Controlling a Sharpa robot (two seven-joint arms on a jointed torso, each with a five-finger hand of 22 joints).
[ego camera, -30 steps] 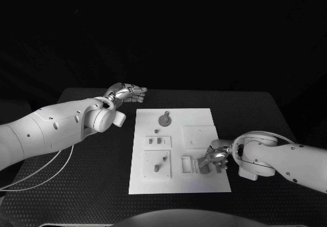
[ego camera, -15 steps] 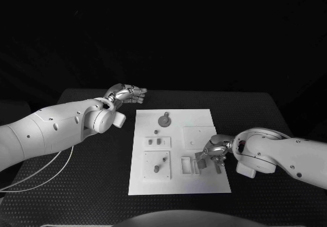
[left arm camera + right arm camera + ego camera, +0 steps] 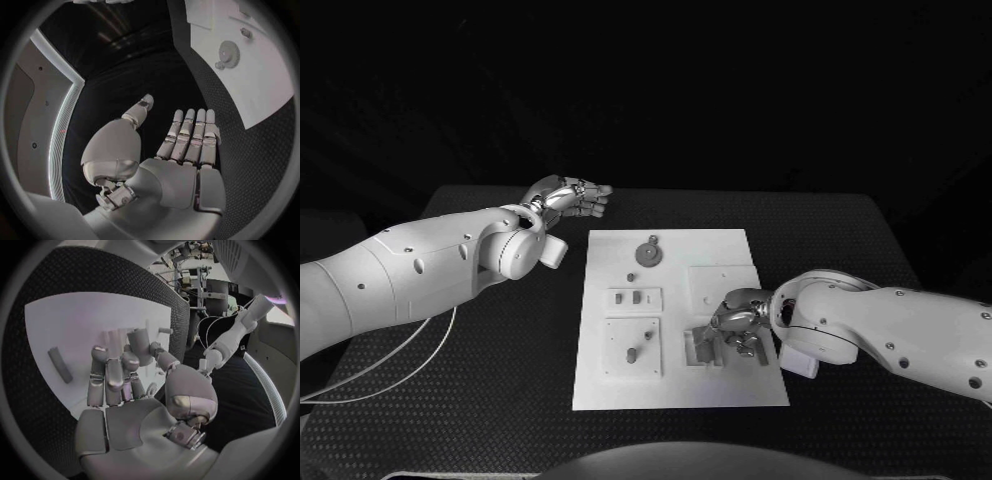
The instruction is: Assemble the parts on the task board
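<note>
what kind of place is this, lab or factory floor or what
Most likely a robotics lab or test bench. A white task board with small parts sits on a black table, worked by a robot's right hand while the left hand idles off the board; equipment racks show behind.

We see two glossy white arms dotted with small dark screws, thin pale cables beneath our left arm, and silver jointed hands, left hand and right hand.
</note>
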